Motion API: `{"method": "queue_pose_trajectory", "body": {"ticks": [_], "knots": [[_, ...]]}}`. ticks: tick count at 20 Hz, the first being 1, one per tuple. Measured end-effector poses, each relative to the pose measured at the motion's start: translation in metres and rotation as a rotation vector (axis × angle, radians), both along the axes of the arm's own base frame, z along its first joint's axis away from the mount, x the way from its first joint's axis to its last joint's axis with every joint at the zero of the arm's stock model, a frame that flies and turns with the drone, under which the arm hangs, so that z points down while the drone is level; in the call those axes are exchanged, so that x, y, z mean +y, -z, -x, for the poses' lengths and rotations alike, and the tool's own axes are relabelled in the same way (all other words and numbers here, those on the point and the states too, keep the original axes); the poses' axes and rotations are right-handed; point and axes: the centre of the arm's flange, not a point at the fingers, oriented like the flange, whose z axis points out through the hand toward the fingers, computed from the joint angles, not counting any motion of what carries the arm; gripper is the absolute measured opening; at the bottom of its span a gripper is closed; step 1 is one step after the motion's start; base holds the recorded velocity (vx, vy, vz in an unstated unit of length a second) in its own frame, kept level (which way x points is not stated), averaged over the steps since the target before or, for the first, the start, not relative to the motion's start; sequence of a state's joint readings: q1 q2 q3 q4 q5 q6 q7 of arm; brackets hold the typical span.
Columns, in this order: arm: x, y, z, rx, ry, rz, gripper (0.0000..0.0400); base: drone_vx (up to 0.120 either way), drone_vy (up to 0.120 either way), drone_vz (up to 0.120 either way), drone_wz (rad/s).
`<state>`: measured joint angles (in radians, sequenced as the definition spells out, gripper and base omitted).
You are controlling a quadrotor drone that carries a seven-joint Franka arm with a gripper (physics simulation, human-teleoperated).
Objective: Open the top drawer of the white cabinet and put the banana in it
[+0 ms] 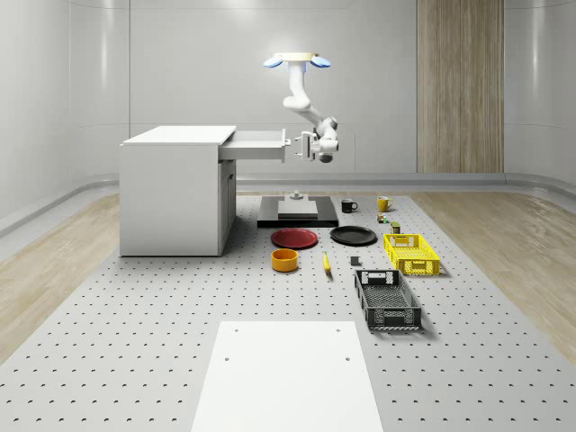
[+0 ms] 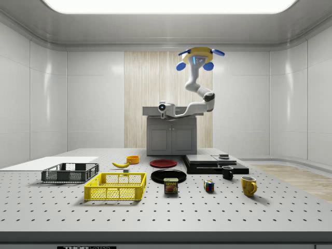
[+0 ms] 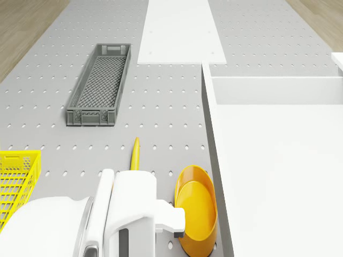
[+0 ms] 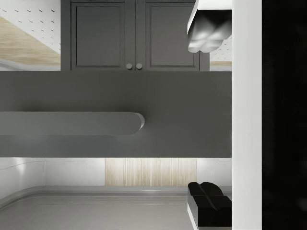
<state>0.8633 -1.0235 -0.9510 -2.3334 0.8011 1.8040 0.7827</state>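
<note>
While hovering high above the black platform point(image 1: 298, 214), at roughly 3 o'clock of the white cabinet point(image 1: 175, 193) in the whole-scene view, drone point(image 1: 297, 61) reaching the arm down and toward the cabinet. Gripper point(image 1: 299, 147) just off the front of the top drawer point(image 1: 255, 144), beside its handle point(image 4: 72, 123).

Jaws: spread. In the wrist view, one finger point(image 4: 207, 31) at 1 o'clock and the other at 5 o'clock, with nothing pinched between them and the handle bar lying to the side, apart from both.

Drawer status: pulled well out from the cabinet body; open box with bare white floor seen in the drone view. Opening step judged done, or very nearly so.

Banana point(image 1: 326, 262): on the perforated table point(image 1: 135, 333), untouched, at 3 o'clock of the orange bowl point(image 1: 284, 260) and just beside it, at 6 o'clock of the black plate point(image 1: 353, 236). Well apart from the gripper and well below drawer height.

Remaining, as judged: back away from the drawer, descend to the banana, grasp, lift, carry over the open drawer, release. Roughly first half complete; pick and place not yet begun.
</note>
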Motion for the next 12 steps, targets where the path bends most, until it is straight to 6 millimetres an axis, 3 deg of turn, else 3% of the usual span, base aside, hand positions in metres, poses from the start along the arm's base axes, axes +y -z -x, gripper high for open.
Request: {"method": "queue_pose_trajectory", "body": {"ticks": [10, 12], "knots": [[0.0, -0.001, 0.0, -0.003, -0.001, 0.009, 0.04, 0.12, 0.12, 0.0, 0.0], [-0.008, 0.011, 0.0, 0.005, -0.008, -0.191, 0.04, 0.12, 0.12, 0.0, 0.0]]}}
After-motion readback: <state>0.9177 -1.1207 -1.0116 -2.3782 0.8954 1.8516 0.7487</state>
